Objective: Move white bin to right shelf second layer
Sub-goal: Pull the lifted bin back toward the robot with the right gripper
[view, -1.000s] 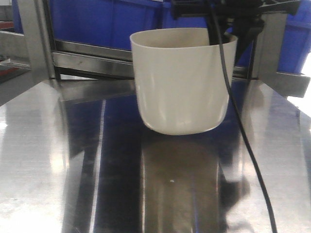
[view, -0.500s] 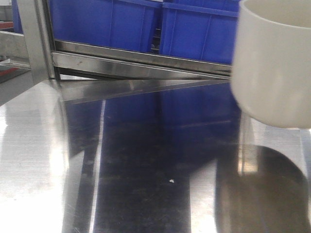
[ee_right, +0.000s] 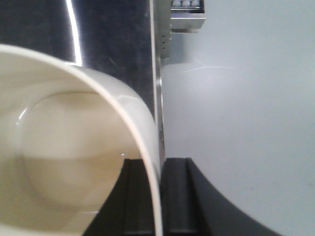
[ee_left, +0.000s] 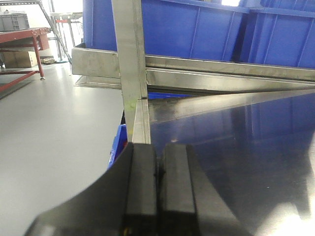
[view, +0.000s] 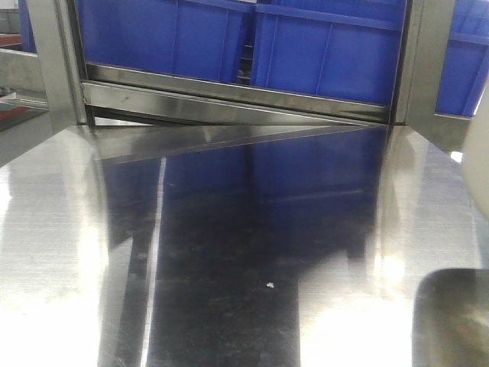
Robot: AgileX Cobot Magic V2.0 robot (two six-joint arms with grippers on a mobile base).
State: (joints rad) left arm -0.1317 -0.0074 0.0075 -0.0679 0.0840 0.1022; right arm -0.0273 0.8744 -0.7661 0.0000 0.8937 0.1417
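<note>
Looking at the right gripper [ee_right: 158,163], what does it have?

It pinches the bin [ee_right: 74,147] by the rim. One black finger [ee_right: 134,196] is inside the wall and the other outside, drawn in until only the thin wall sits between them.

And where is the bin?

At the right side of the table [view: 229,252]. The front view catches just a cream sliver at the right border, its lower end above the steel, with a dark reflection beneath. From the right wrist, the gripped side lines up with the table's edge, with grey floor [ee_right: 246,123] beyond. The bin is empty.

Any rack in sight?

A steel rack end [ee_right: 187,14] with small white rollers shows at the top of the right wrist view, well apart from the bin. I cannot tell which level it is. Blue crates [view: 321,53] sit behind the table.

The left gripper [ee_left: 157,187]?

Its fingers are pressed together with nothing between them, near the table's left edge and an upright post [ee_left: 130,64].
</note>
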